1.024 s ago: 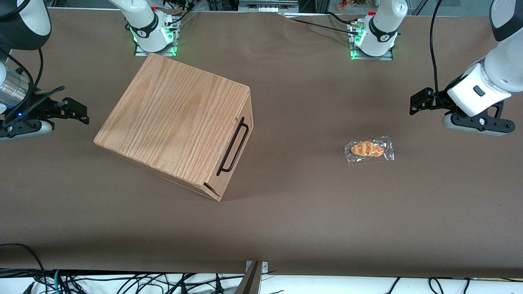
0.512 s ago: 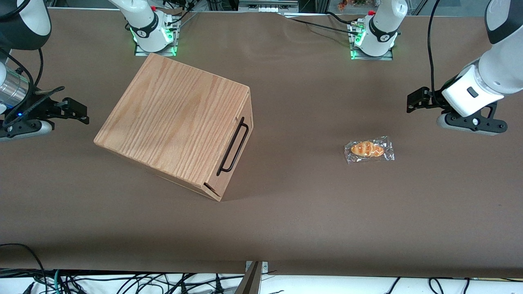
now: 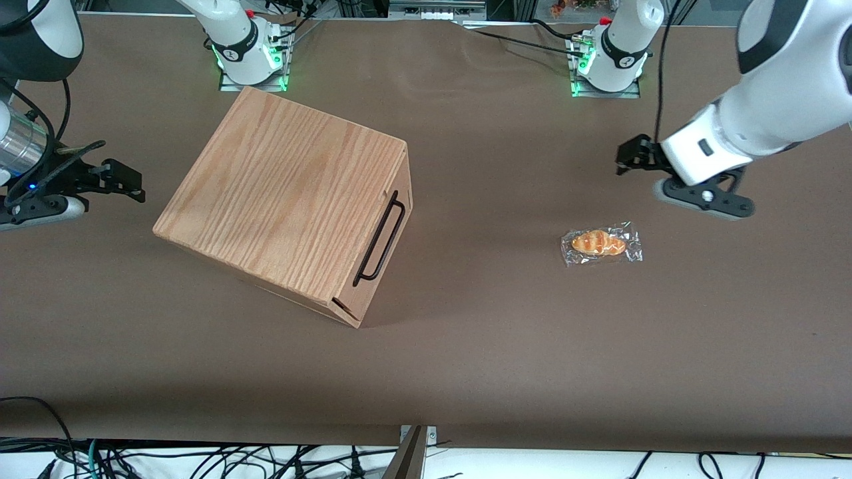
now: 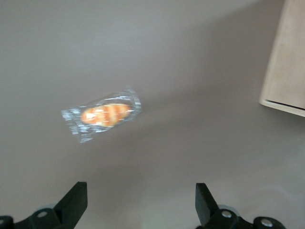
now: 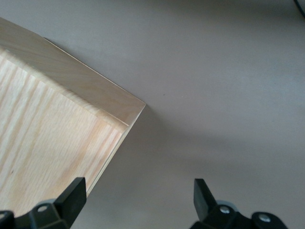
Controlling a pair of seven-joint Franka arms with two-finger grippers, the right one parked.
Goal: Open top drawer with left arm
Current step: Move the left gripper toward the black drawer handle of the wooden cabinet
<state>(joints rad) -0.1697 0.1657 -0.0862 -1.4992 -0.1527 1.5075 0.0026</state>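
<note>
From the front, the white-shelled left arm (image 3: 765, 86) holds its small black pincer (image 3: 632, 158) up over the brown counter (image 3: 506, 346), empty and pointed nearly straight down, away from the big oak-grain wooden box (image 3: 286, 199). The shallow top drawer's long black wire handle (image 3: 381, 238) sits well apart from the pincer, on the box's side facing it, drawer shut flush. A plastic-wrapped orange bread roll (image 3: 601, 243) lies near the pincer, a little closer to the front camera; it seems merely in the way.

From the left wrist, the pincer (image 4: 141, 202) stands wide with nothing between its fingers (image 4: 76, 199), presumably ready to straddle that thin bar. The roll (image 4: 104, 114) and a box corner (image 4: 286, 62) lie ahead.
</note>
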